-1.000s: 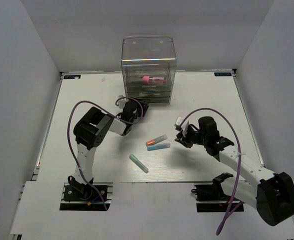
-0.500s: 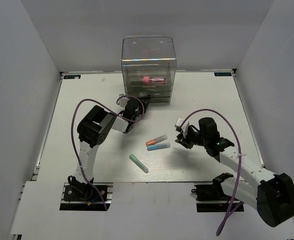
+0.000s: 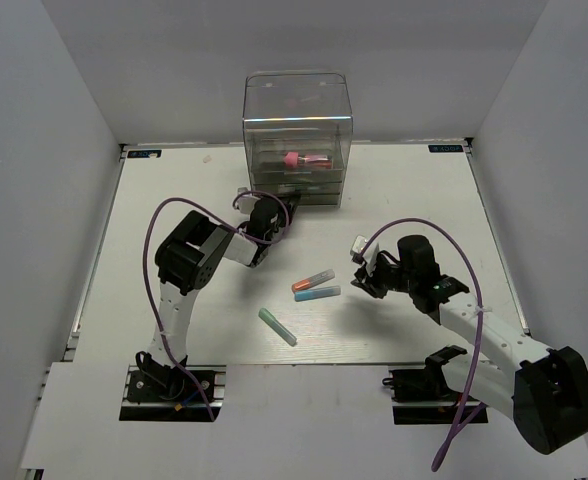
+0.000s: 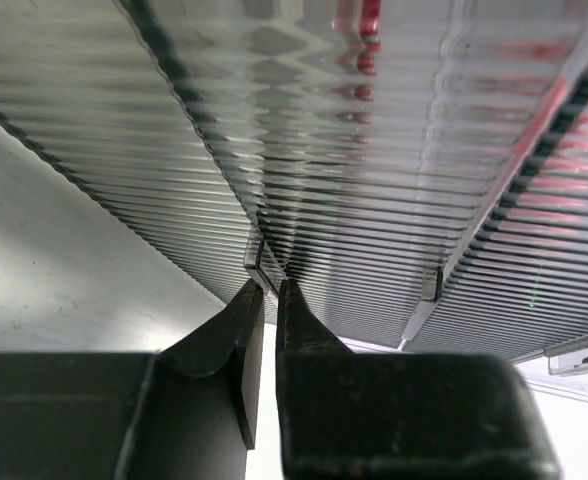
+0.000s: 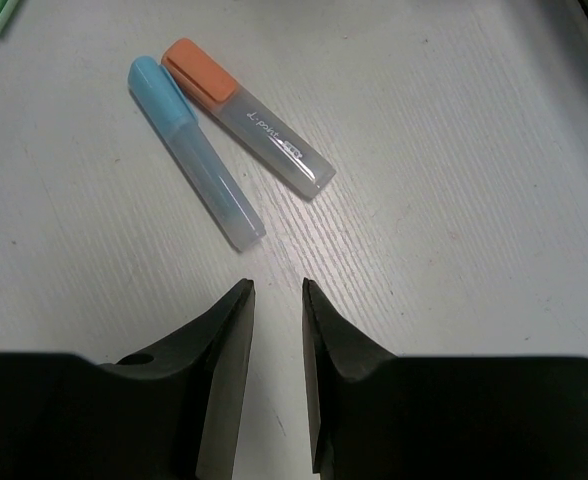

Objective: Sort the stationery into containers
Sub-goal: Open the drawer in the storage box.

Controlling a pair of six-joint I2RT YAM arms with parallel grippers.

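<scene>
At organiser (image 3: 297,110) front | left claw (image 4: 271,287) pinching drawer tab (image 4: 262,262) | right claw (image 5: 276,288) parted, empty, near light blue marker (image 5: 196,165)

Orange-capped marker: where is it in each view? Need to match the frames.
Top external: orange-capped marker mid-table between the arms, just behind the light blue marker.
Right wrist: upper left, ahead of the open right hand.
Left wrist: not in it; only the organiser, with the left hand pinching a drawer tab.
Shared landmark: the light blue marker, lying beside it in both views.
</scene>
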